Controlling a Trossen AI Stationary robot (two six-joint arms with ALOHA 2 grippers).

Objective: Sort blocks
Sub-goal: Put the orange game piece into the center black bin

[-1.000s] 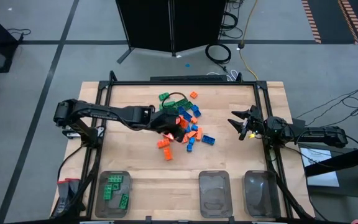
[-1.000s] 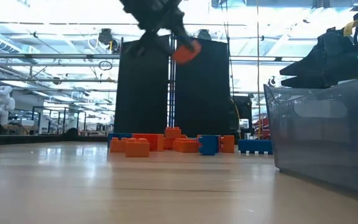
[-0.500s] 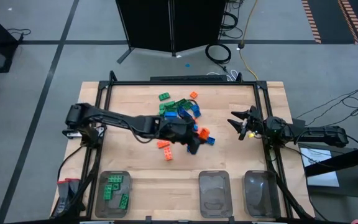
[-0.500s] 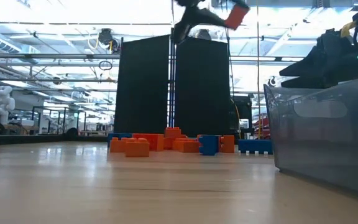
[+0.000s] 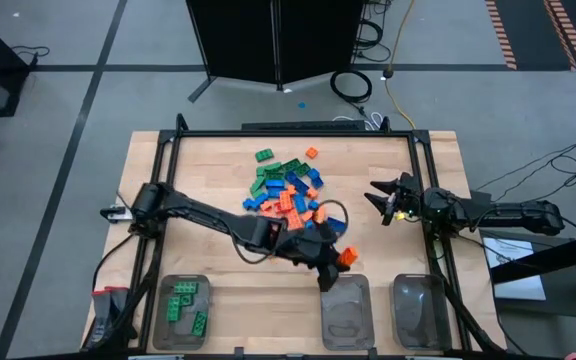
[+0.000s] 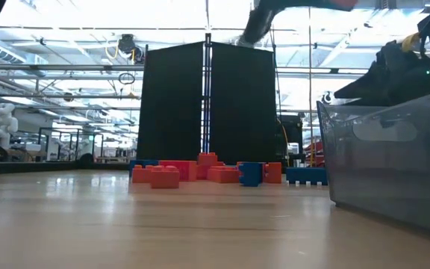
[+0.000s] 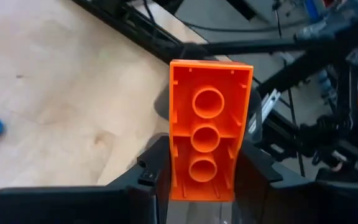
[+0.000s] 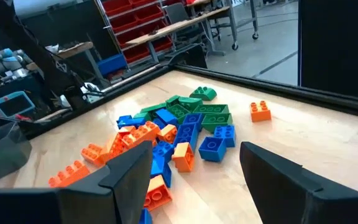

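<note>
Early in the sort, by the look of it. Left gripper (image 5: 340, 262) is clamped on one orange brick (image 7: 209, 129), holding it just at the far edge of the middle tray (image 5: 345, 318); wrist view shows the brick's hollow underside pinched between the fingers. Judging by position, it's about to drop into that tray. Done so far: left tray (image 5: 182, 310) holds a few green bricks (image 5: 185, 301). Middle tray and right tray (image 5: 417, 312) both look empty, though clear plastic makes that hard to confirm. Left to do: the main pile (image 5: 289, 190) of green, orange and blue blocks sits mid-table toward the far side, most of the lot unsorted. Right gripper (image 5: 380, 198) waits at the right table edge, fingers spread, holding nothing.
</note>
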